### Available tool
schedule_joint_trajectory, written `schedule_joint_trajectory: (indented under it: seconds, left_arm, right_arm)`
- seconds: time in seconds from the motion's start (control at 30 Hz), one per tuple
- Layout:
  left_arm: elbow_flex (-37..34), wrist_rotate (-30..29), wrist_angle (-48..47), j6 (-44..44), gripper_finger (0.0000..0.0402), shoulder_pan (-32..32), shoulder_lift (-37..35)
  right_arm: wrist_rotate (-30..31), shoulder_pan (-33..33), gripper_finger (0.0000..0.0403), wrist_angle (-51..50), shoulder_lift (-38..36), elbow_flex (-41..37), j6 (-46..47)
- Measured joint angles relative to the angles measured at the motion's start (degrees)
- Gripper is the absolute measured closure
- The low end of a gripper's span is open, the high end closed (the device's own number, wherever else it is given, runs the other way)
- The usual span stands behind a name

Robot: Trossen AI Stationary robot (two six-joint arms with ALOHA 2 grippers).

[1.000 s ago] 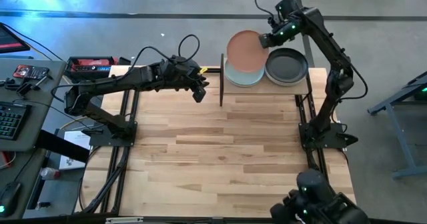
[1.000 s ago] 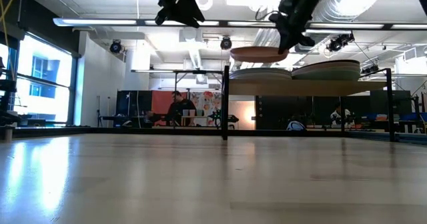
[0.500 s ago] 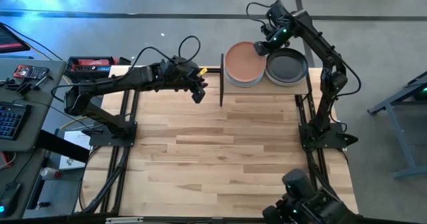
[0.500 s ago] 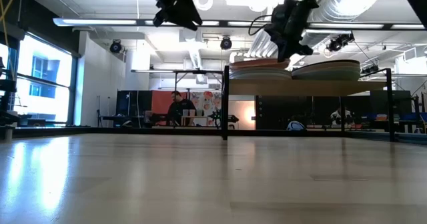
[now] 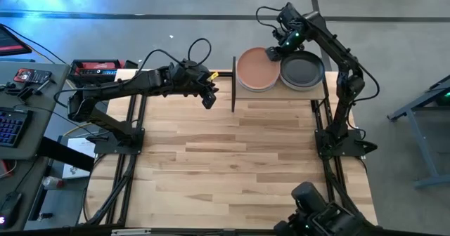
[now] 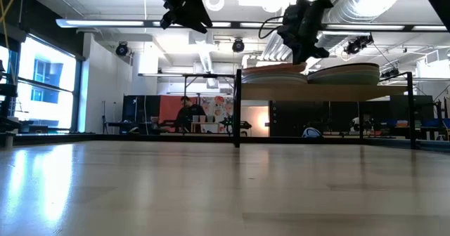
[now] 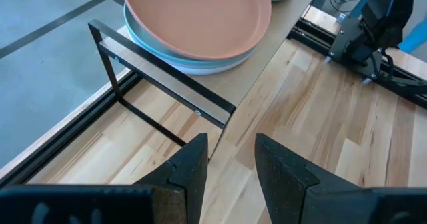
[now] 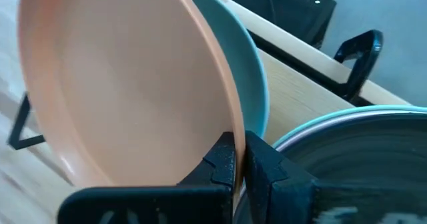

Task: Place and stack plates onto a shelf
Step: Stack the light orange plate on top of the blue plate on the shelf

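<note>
A terracotta plate (image 5: 255,69) lies on top of the left stack on the shelf (image 5: 281,93), over a pale blue plate (image 8: 257,84). My right gripper (image 5: 273,53) is shut on it. A dark grey plate (image 5: 302,69) tops the right stack. In the low view the terracotta plate (image 6: 274,68) sits on its stack above the shelf (image 6: 330,93), under my right gripper (image 6: 304,52). My left gripper (image 5: 209,100) hangs open over the table just left of the shelf, holding nothing; its fingers (image 7: 193,164) point toward the shelf's near left corner. My right gripper pinches the terracotta plate's rim (image 8: 229,114) at its far right side, one finger inside the bowl and one outside. The fingers (image 8: 223,159) come steeply from above, slanting in from the far right. The plate lies nearly level on the pale blue plate.
Thin black uprights (image 5: 233,85) stand at the shelf's left end, close to my left gripper. The plank tabletop (image 5: 232,166) stretches toward the near edge. A desk with a keyboard (image 5: 10,127) and tools stands left of the table.
My right gripper has come down and toward the near edge with the terracotta plate, tipping more steeply downward. The plate, which hovered above the stack's far side, now lies centred on the left stack and covers the pale plate.
</note>
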Motion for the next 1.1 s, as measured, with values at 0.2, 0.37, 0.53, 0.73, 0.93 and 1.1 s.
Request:
schedule_joint_trajectory:
  seconds: [0.2,0.37,0.53,0.73,0.93,1.1]
  left_arm:
    - [0.00,0.00,-0.07,0.00,0.0289,0.00,0.00]
    - [0.00,0.00,-0.09,0.00,0.0289,0.00,0.00]
    - [0.00,0.00,-0.87,0.00,0.0289,0.00,0.00]
    - [-0.02,0.00,-3.01,0.00,0.0289,0.00,0.00]
    - [-0.02,0.00,-3.16,0.00,0.0289,-0.17,0.02]
    - [-0.02,0.00,-3.17,0.00,0.0289,-0.17,0.02]
  right_arm:
    - [2.79,1.43,0.0403,0.57,0.00,0.00,-1.38]
    - [2.81,2.20,0.0402,1.88,0.00,0.00,-1.51]
    - [3.16,2.49,0.0402,2.05,0.00,0.00,-1.38]
    - [5.15,2.47,0.0402,2.05,0.00,0.00,-0.64]
    - [4.66,2.99,0.0402,1.38,0.00,0.00,-1.92]
    - [4.65,3.14,0.0402,1.01,0.00,0.00,-1.34]
